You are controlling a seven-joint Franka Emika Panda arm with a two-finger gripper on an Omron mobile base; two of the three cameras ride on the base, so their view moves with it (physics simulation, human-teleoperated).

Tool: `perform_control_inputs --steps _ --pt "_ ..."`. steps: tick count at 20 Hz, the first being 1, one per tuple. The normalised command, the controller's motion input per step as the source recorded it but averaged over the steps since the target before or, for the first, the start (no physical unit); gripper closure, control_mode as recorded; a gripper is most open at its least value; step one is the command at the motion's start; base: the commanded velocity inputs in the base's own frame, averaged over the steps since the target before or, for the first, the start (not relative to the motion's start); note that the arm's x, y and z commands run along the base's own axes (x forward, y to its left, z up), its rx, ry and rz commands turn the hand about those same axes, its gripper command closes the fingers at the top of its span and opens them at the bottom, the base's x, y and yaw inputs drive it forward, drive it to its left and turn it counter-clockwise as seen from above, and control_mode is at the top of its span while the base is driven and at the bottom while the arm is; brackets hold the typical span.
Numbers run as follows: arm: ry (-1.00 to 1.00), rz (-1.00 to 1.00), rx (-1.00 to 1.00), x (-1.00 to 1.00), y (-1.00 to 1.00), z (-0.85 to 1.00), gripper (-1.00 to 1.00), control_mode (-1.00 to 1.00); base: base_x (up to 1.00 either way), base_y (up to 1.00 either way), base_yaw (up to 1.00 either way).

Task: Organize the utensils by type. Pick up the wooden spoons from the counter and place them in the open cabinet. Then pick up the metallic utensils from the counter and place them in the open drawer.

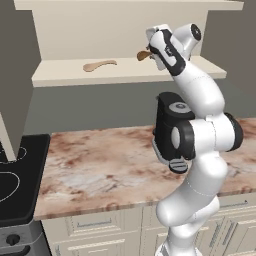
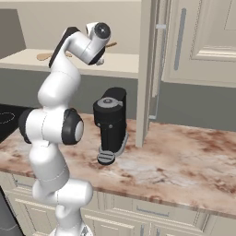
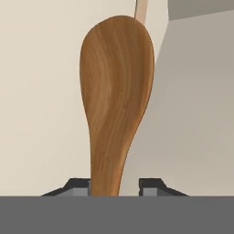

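Gripper: the gripper [image 3: 114, 186] is part way closed and pinches the thin handle of the dark wooden spoon [image 3: 116, 98]. One dark finger [image 3: 153, 186] sits on each side of the handle.
Dark wooden spoon: orange-brown wood with long streaks of grain. It has a smooth oval bowl that gets narrow toward the handle. In the hand view the bowl points to 12 o'clock.
Where it is: up in the open cabinet [image 1: 165, 75], above the cream shelf. In the left base view its brown tip [image 1: 143, 55] shows just at 9 o'clock of the hand.
Pale wooden spoon: one tan spoon [image 1: 99, 65] lies flat on the same shelf, well to 9 o'clock of the dark one.
Wooden spoons counted: two.
Counter: brown and cream marbled stone [image 1: 105, 165], smooth and flat.
Coffee machine: one black machine [image 2: 110, 122] stands on the stone.
Stove: a black cooktop [image 1: 17, 175] at 9 o'clock of the stone.
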Motion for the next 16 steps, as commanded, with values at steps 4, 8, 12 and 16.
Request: perform_control_inputs --steps 4,8,12,16 --pt "0.00 0.00 0.00 0.21 0.14 -0.32 1.00 -1.00 0.00 0.00 0.00" --pt "0.00 0.00 0.00 0.28 0.16 -0.35 1.00 -1.00 0.00 0.00 0.00" --pt "-0.01 0.00 0.00 0.19 0.13 -0.35 1.00 -1.00 0.00 0.00 0.00" --pt "0.00 0.01 0.00 0.18 0.09 -0.37 1.00 -1.00 0.00 0.00 0.00"
